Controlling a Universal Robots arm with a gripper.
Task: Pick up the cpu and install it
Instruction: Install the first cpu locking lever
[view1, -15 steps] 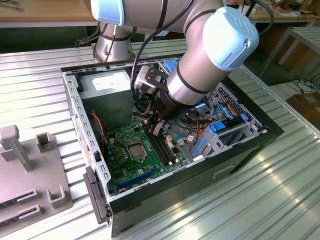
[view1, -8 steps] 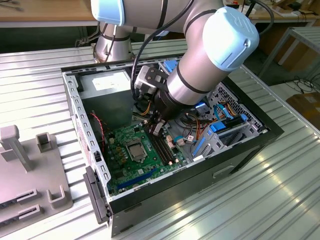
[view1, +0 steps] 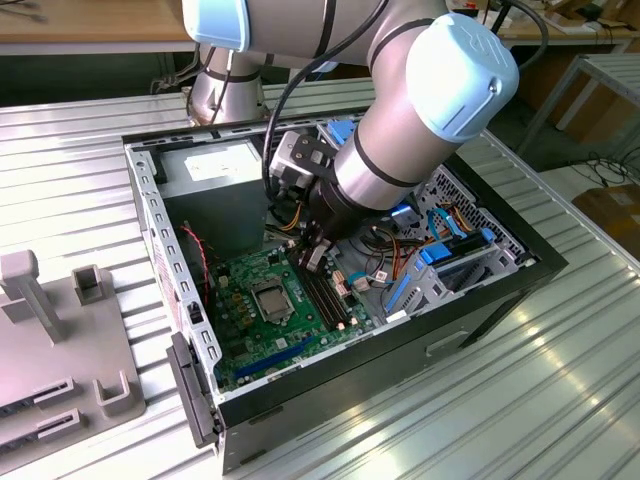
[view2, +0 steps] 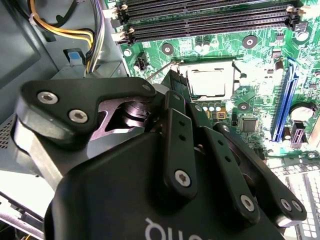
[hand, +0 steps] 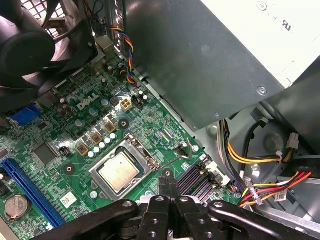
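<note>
While the flat silver-grey square cpu already lies inside its metal socket frame on the green motherboard, the black gripper hangs at its 1 to 2 o'clock — fingers together, empty; seating looks done, release-and-retreat stage, I judge.

The arm reached steeply down, wrist bent, and the gripper hung with fingers pressed together, empty.
</note>
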